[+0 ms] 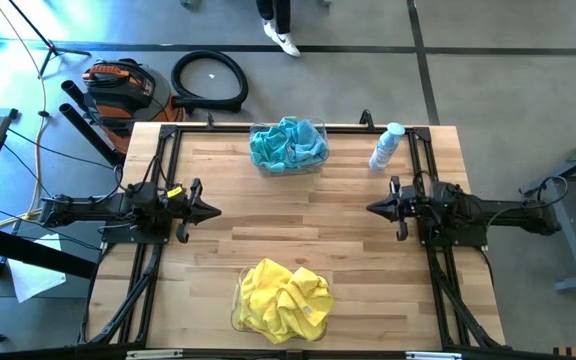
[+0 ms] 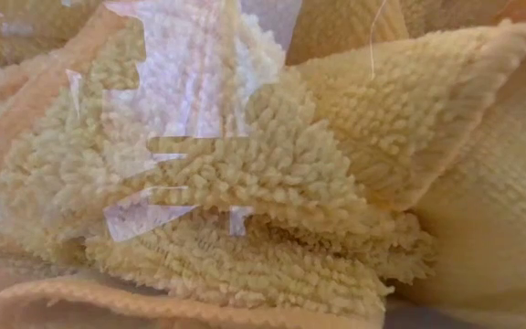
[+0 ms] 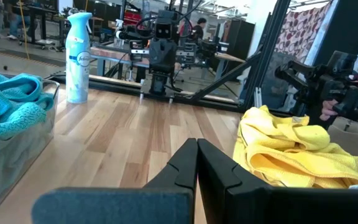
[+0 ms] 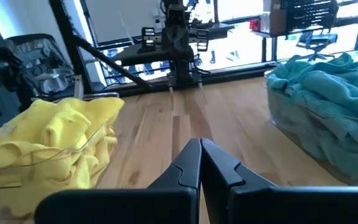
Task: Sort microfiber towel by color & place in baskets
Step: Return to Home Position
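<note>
Microfiber towel piles: teal pile [image 1: 288, 145] fills the basket [image 1: 322, 130] just beside the spray bottle [image 1: 386, 147], yellow pile [image 1: 283, 298] the other basket [image 1: 236, 318], well apart from it. My left fingers [image 3: 180, 167] and right fingers [image 4: 225, 173] are pressed together, empty; the bottle's label reads "febreze".

**Work Area Surroundings**

The wooden table [image 1: 298, 215] stands on a grey concrete floor [image 1: 488, 60] with dark seams. Beyond the table's far edge lie a coiled black hose [image 1: 210, 80] and an orange-and-black vacuum [image 1: 118, 85]. Bright windows [image 4: 241, 25] line the room past one short end of the table.
</note>
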`<state>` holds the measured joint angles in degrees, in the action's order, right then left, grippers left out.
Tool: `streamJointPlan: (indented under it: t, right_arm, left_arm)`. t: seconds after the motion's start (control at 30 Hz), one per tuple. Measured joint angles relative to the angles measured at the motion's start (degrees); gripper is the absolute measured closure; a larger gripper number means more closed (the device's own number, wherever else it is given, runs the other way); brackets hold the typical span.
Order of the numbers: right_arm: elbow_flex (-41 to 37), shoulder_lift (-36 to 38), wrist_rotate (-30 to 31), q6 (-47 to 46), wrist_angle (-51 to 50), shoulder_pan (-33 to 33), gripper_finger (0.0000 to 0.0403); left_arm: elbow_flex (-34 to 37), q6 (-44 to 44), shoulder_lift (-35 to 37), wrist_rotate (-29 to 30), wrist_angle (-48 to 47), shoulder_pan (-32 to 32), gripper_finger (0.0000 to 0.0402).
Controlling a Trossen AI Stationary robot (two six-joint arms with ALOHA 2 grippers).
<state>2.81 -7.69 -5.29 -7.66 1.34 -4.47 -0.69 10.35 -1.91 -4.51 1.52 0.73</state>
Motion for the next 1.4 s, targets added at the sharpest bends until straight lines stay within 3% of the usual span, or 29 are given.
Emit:
streamJointPlan:
  t: [0.6,1.0,1.4]
  right_arm:
    - [0.0,6.38,0.78,0.55,-6.23,0.0,0.0403]
    - [0.0,7.0,-0.78,-1.26,-6.15,0.03,0.0403]
    - [0.0,6.98,1.61,3.2,-6.34,0.02,0.0403]
  left_arm:
    - [0.0,0.01,0.0,0.0,-0.02,0.0,0.0401]
    - [0.0,0.01,0.0,0.0,-0.02,0.0,0.0402]
    - [0.0,0.01,0.0,0.0,-0.02,-0.01,0.0401]
